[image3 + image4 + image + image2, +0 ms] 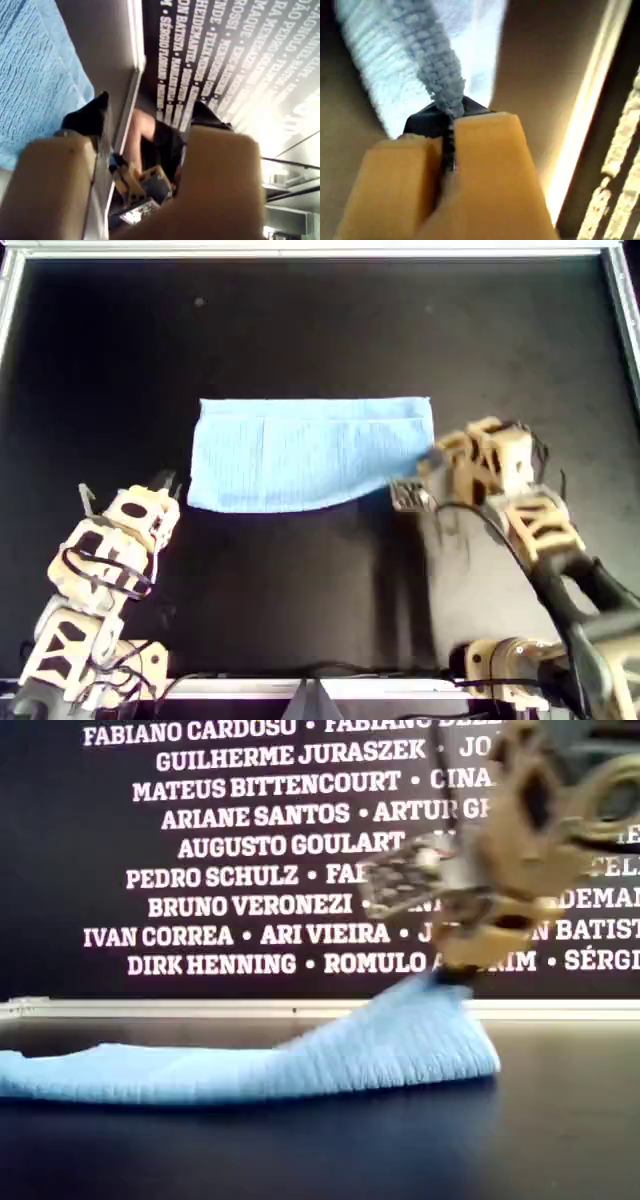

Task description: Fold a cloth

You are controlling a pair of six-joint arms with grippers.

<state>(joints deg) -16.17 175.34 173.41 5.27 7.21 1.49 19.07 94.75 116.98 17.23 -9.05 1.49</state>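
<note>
The cloth (pixel 310 455) lies on the black desk (pixel 300 330) already doubled into a band, the right end effector (pixel 432 462) pinching its lifted corner for another fold, the left end effector (pixel 168 483) parted and empty.

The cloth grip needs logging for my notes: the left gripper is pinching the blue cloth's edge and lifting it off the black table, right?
Not quite: the right gripper is pinching the cloth, as the right wrist view shows. The left gripper is open and holds nothing. The rest is correct.
</note>
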